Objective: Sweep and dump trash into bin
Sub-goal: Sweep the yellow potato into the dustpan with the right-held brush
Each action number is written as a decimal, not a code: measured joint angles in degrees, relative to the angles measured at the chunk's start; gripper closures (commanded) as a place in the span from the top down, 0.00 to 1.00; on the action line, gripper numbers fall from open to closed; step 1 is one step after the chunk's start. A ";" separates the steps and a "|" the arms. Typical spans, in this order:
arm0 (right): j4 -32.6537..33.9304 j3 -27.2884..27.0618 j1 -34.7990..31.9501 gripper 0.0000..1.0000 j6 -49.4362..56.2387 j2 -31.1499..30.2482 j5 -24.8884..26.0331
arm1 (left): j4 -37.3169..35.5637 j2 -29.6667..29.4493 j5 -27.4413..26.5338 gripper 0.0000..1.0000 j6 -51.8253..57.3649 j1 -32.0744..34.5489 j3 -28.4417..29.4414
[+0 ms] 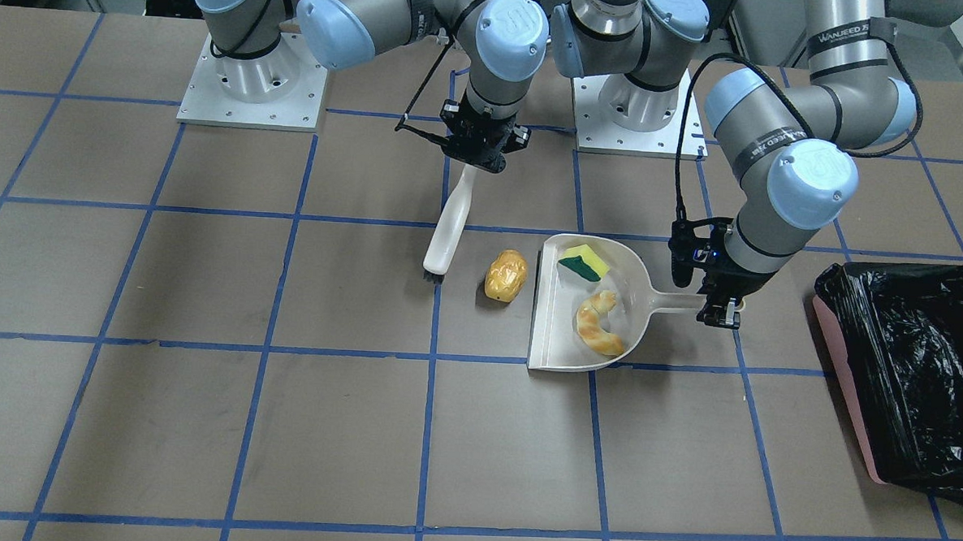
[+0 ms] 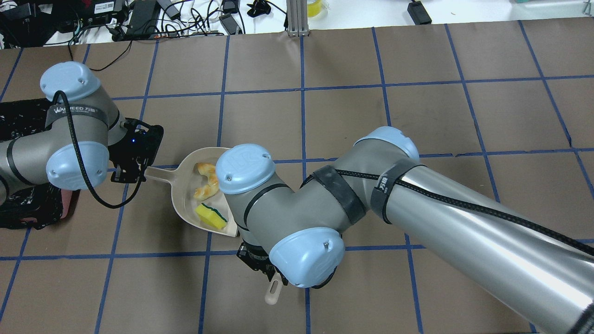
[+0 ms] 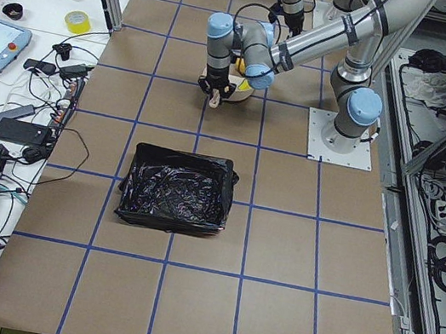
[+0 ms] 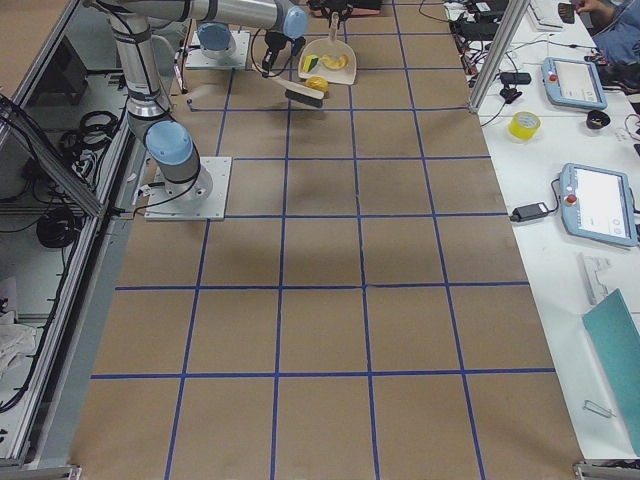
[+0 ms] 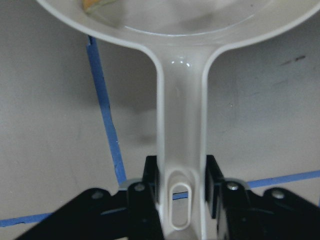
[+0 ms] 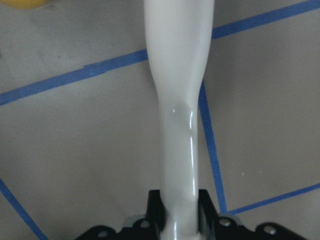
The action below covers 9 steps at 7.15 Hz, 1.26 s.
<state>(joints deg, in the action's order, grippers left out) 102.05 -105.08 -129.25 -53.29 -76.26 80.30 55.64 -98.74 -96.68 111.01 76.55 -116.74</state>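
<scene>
The off-white dustpan [image 1: 556, 327] lies on the table with the yellow-green sponge [image 1: 583, 263] and the tan croissant [image 1: 599, 324] inside it. The golden potato piece [image 1: 506, 275] lies on the table just outside the pan's open edge. My left gripper [image 1: 719, 312] is shut on the dustpan handle [image 5: 181, 145]. My right gripper [image 1: 478, 152] is shut on a white brush [image 1: 449, 230] whose bristles touch the table beside the potato. The bin [image 1: 916, 371], pink with a black bag, stands beyond the left gripper.
The brown table has a blue tape grid. Both arm bases [image 1: 254, 90] stand at the robot's edge. In the overhead view the right arm's elbow [image 2: 278, 195] hides the potato and part of the dustpan [image 2: 185, 195]. Tablets and tape rolls lie on the side bench [image 4: 585, 100].
</scene>
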 measured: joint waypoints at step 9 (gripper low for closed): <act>4.46 17.74 -1.44 0.00 4.59 12.72 -1.59 | -2.13 0.57 -0.88 0.00 -1.84 0.01 -1.99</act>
<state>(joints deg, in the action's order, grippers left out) 106.51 -87.34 -130.69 -48.70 -63.54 78.71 53.50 -98.17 -97.56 109.17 76.55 -118.73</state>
